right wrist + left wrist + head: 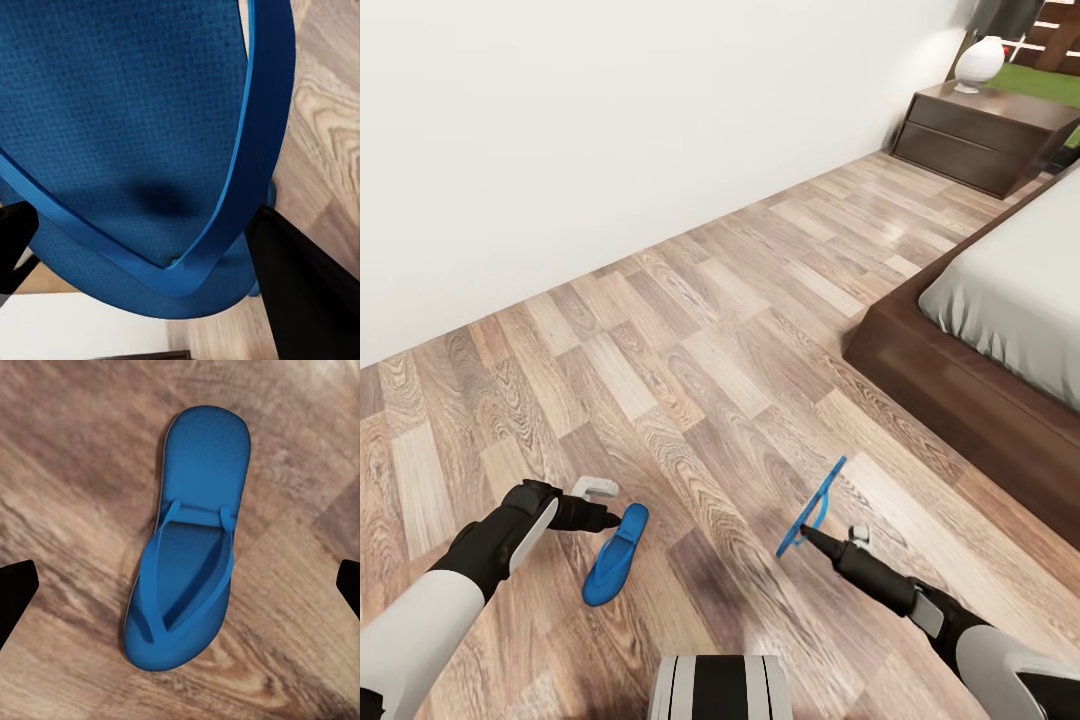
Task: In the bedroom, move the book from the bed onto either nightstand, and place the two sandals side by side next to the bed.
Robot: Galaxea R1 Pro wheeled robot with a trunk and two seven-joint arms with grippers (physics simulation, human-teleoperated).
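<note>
Sandals point(616, 567) bright blue, thin-soled.

The floor point(690, 350) and bed point(1000, 330) are seen from the head, looking down; each sandal point(187, 547) point(135, 135) is framed closer by a wrist camera.

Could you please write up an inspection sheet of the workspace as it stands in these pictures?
Surface: wood-plank floor, bare between wall and bed.
Job's things: one blue sandal lies flat on the floor, straps up; the other sandal is lifted, tilted on edge. Bed at right, nightstand by the far wall. Book: nothing seen.
Clutter: white lamp on the nightstand.
Grippers: left gripper open by the flat sandal, not holding it; right gripper holding the lifted sandal by its side edges.
Cables: nothing seen.
Surroundings: plain white wall.
</note>
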